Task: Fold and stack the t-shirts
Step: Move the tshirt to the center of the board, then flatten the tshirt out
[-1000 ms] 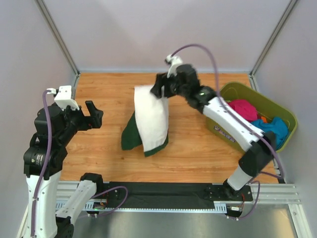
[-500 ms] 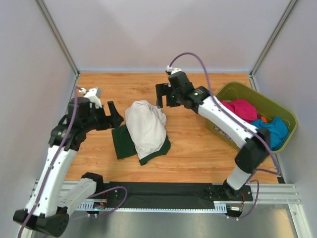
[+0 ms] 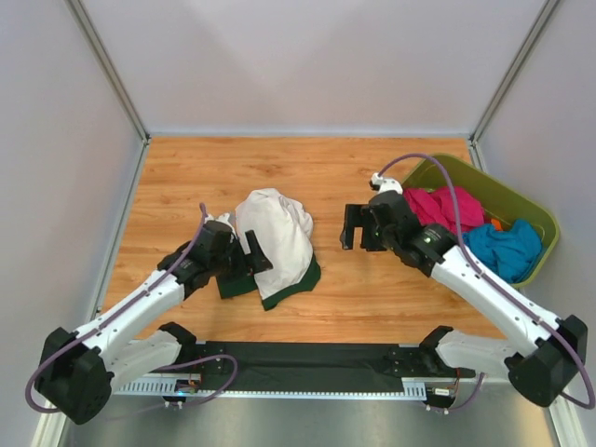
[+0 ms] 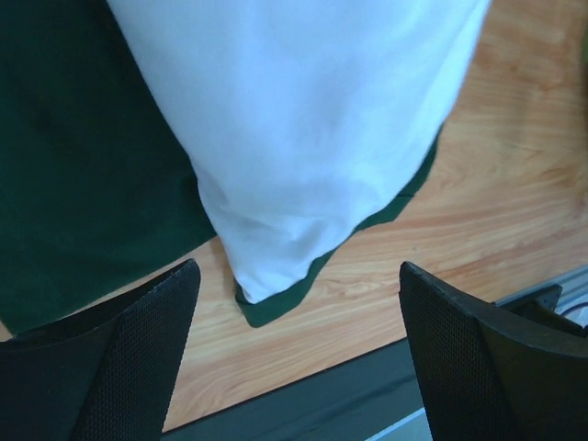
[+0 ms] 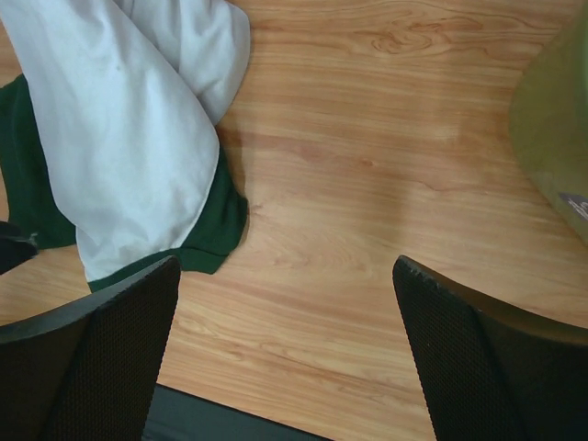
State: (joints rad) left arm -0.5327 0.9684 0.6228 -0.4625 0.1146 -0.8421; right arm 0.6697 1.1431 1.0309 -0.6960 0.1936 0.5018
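Note:
One t-shirt, white with dark green sleeves, lies crumpled in a heap on the wooden table, left of centre. My left gripper is low at the shirt's left edge, over the green cloth, open with nothing in it. In the left wrist view the t-shirt fills the top, and the gripper hangs open above bare wood. My right gripper hovers open to the right of the shirt, apart from it. The right wrist view shows the t-shirt at upper left and the gripper open over wood.
An olive-green tub stands at the right edge, holding pink and blue garments; its wall shows in the right wrist view. A black strip runs along the near table edge.
The right gripper opened and let go of the shirt, which dropped into a heap; that arm drew back to the right. The left arm swung down to the shirt's left edge.

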